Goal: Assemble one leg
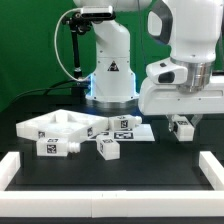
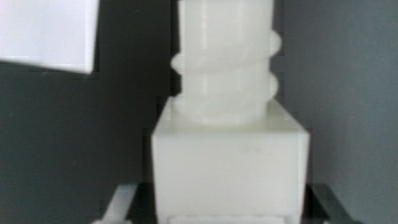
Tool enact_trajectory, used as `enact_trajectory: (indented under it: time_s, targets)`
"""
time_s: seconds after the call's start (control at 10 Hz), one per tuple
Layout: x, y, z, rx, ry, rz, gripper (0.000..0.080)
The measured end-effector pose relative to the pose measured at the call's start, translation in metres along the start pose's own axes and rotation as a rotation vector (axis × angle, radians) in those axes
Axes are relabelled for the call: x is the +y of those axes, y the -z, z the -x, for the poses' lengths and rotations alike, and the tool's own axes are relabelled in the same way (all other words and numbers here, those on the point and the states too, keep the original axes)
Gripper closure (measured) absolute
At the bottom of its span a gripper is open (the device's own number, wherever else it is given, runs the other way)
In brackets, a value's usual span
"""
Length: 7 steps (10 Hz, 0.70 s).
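A leg [image 1: 183, 128] is gripped by the pincer [image 1: 183, 123], whose two fingers are clenched on its square block. In the exterior view this held leg is found at about three o'clock from the middle of the scene and at about four o'clock from the robot base [image 1: 110, 78], with its black-and-white tag turned toward the camera. Whether its underside touches the dark table [image 1: 170, 155] cannot be told. In the wrist view the same leg [image 2: 226, 150] is seen close up, a white block from which a ribbed round peg rises, and a finger [image 2: 118, 207] is glimpsed at each side of the block. The large flat white panel [image 1: 45, 124] lies well apart at about nine o'clock. A second leg [image 1: 48, 144] is set against the panel's near edge at about eight o'clock, and a third leg [image 1: 108, 149] lies near the middle at six o'clock. A low white rail [image 1: 110, 172] is laid along the front of the table.
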<state>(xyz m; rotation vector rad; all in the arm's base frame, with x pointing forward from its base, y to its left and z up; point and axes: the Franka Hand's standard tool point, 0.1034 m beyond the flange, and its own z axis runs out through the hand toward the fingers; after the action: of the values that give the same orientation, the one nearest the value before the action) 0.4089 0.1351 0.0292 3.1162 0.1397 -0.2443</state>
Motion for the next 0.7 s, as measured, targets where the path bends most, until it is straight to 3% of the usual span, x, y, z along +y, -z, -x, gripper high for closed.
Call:
enact_trajectory:
  time_s: [0.4,0.6,0.7]
  targets:
    - [0.002,-0.001,-0.001,-0.001,0.002,-0.002,0.0531]
    - [0.015,-0.017,0.002,-0.010,-0.046,-0.017,0.0531]
    - [0.016,-0.023,0.011,-0.011,-0.049,-0.016,0.0531]
